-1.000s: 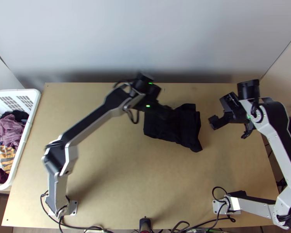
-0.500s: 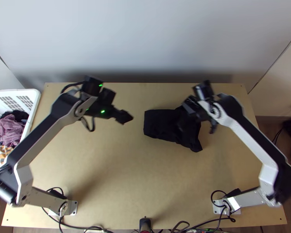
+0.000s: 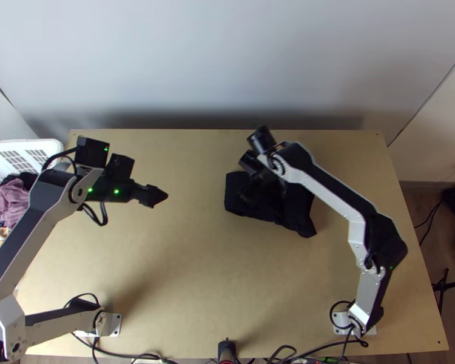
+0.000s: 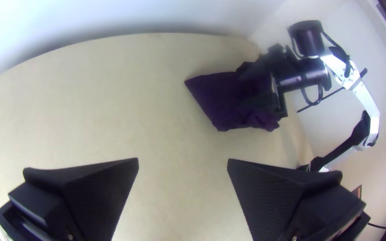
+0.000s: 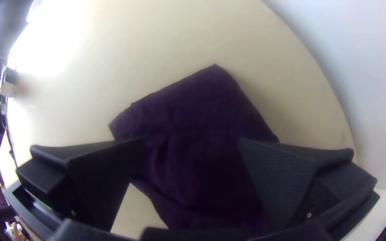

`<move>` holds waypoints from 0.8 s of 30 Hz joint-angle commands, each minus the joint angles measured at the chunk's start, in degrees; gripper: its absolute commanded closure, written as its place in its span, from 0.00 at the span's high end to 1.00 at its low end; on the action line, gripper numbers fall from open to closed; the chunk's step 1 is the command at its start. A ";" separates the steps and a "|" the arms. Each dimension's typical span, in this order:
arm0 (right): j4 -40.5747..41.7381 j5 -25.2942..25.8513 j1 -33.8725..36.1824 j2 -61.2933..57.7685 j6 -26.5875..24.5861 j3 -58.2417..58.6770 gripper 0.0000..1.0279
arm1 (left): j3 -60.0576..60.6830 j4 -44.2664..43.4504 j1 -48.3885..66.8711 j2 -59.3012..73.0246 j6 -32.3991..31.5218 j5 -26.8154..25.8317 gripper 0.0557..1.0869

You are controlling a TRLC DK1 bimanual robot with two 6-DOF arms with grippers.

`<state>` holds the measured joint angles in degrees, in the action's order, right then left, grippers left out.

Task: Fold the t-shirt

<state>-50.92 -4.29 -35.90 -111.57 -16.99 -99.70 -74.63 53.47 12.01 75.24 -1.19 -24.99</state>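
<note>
In the top view, the dark t-shirt (image 3: 297, 218) is seen lying bunched into a compact, rough four-sided shape on the far part of the tabletop (image 3: 191, 261), right of the middle, partly hidden by the right gripper (image 3: 262, 197). The left gripper (image 3: 158, 195) is seen well apart from it, to the left, near the white basket (image 3: 48, 144) of clothes (image 3: 9, 197). In the right wrist view, soft creases are revealed in the cloth, and the jaws of the right gripper (image 5: 191, 142) are seen spread wide above it; whether it is touched cannot be told. In the left wrist view, the jaws of the left gripper (image 4: 183, 164) are shown parted widely over bare wood.

Compared with half a second ago, the left gripper has been drawn farther left, while the right gripper has been carried leftward across the t-shirt. No shift of the cloth's visible outline can be made out.
</note>
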 commanded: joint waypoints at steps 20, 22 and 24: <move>8.90 -0.28 3.73 -3.48 -1.02 14.71 0.96 | 1.86 1.81 -2.17 -3.88 0.84 0.30 0.94; 8.99 -0.28 5.14 -3.22 -1.55 15.24 0.96 | 1.68 1.81 -2.08 -3.79 0.84 0.30 0.94; 8.99 -0.28 6.72 -2.95 -2.25 15.41 0.96 | 1.42 1.81 -1.99 -3.79 0.75 0.30 0.94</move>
<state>-42.46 -4.99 -33.10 -115.00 -17.98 -86.46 -72.79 55.20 9.87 71.59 -0.38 -24.60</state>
